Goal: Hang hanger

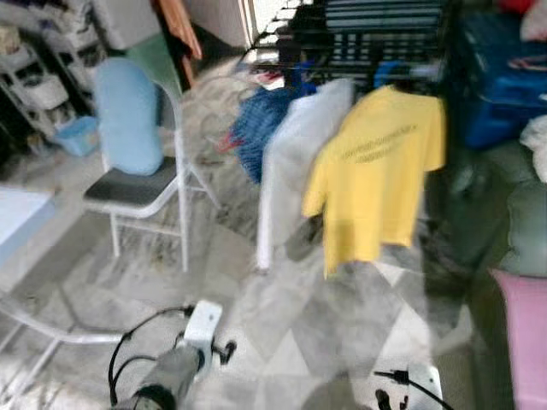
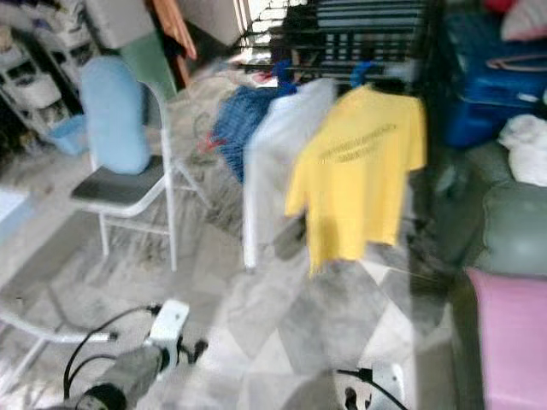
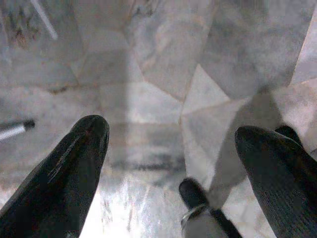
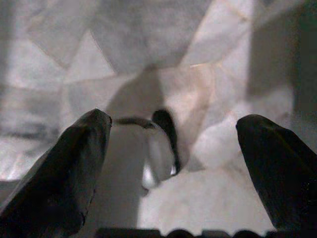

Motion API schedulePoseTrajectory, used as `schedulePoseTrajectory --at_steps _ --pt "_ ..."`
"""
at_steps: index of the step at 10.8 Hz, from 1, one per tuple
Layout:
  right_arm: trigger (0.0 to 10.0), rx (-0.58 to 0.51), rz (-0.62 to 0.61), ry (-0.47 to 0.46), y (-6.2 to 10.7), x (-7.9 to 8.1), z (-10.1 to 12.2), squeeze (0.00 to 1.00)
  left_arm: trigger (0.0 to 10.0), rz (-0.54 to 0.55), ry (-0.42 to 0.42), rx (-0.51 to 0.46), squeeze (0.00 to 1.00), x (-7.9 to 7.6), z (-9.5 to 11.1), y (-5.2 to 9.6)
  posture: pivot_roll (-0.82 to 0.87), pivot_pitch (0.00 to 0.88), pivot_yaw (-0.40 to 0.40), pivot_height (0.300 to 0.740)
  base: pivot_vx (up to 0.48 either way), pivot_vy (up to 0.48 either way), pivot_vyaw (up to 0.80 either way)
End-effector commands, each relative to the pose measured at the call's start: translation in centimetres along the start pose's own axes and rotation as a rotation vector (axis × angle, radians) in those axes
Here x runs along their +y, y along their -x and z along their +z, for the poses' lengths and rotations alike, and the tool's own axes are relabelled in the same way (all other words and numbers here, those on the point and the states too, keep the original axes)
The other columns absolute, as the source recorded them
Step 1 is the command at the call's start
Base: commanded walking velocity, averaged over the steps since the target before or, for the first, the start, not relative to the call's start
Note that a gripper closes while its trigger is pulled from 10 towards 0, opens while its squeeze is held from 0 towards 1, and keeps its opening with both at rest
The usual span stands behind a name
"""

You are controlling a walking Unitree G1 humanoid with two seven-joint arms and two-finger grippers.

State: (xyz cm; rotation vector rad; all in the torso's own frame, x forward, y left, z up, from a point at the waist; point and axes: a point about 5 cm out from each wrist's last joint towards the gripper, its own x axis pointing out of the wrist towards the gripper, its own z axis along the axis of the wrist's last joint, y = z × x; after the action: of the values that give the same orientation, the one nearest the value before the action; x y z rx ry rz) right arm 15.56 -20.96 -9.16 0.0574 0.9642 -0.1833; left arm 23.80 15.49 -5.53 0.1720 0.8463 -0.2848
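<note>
Yellow T-shirt (image 1: 376,171), chest print unreadable

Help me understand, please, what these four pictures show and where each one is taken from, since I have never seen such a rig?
The top two pictures come from the two eyes of a camera on a walking humanoid robot's head, looking forward and down. Both are blurred. They show a dark clothes drying rack with a yellow short-sleeved T-shirt, a pale grey garment and a blue checked cloth hanging from it. To the robot's left stands a white metal folding chair with a light blue cushion on it.

The bottom two pictures come from cameras on the wrists. Each looks along two black fingers at the grey marble-tile floor. The left gripper and the right gripper both have their jaws apart and hold nothing.
</note>
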Motion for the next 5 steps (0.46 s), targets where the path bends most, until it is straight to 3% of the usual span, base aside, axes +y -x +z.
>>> schedulePoseTrajectory --at_steps 1,5 --pt "10.0 0.035 0.028 0.009 0.1 0.8 -0.7 0.0 10.0 0.038 0.019 0.013 0.0 1.3 -0.3 0.3 -0.28 0.032 0.132 0.74 0.0 0.48 0.0" --pt "10.0 0.077 0.013 0.047 0.5 -0.9 -2.0 0.0 10.0 0.05 0.092 0.023 0.0 1.0 -1.1 0.4 -0.24 0.02 0.085 0.74 0.0 0.48 0.0"
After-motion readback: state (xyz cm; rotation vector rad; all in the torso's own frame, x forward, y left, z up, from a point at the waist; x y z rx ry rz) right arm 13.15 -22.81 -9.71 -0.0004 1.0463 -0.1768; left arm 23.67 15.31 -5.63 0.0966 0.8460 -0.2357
